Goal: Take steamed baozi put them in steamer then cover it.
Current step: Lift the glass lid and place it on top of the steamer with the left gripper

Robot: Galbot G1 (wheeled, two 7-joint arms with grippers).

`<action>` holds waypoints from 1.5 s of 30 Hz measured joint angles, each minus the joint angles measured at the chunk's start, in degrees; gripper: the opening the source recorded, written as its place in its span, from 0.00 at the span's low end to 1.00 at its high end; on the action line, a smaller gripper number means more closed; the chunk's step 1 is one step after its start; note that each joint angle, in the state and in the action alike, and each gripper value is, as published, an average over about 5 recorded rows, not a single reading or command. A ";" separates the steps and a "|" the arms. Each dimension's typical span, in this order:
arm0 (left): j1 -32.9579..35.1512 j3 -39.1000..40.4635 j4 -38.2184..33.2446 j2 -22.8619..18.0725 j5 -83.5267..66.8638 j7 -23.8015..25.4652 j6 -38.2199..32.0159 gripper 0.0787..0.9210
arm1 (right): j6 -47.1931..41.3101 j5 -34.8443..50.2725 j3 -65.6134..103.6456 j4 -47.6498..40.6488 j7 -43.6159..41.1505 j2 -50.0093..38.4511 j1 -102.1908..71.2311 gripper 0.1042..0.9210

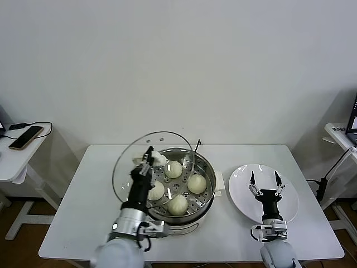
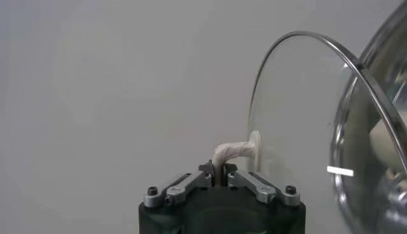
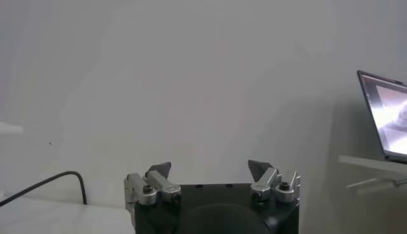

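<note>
Four steamed baozi [image 1: 174, 169] sit inside the steamer [image 1: 204, 205] mid-table [image 1: 83, 212]. The clear glass lid [image 1: 125, 162] is tilted up over the pot's left rim, with the left gripper [image 1: 149, 156] pinching its white handle [image 2: 232, 151]. Right gripper [image 1: 264, 177] hangs over the white plate [image 1: 290, 209], fingers spread wide, holding nothing.

On the table [image 1: 78, 212], four steamed baozi [image 1: 196, 183] sit in the steamer [image 1: 204, 207] at the centre — the plate [image 1: 240, 187] lies to its right, under the right gripper [image 1: 263, 180] — while the left gripper [image 1: 148, 157] holds the lid [image 1: 128, 162] tilted over the steamer's left rim.
</note>
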 measured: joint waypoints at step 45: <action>-6.27 11.53 15.59 -9.84 22.55 8.75 5.60 0.14 | -1.37 -1.23 0.08 -4.10 -0.39 1.57 2.33 0.88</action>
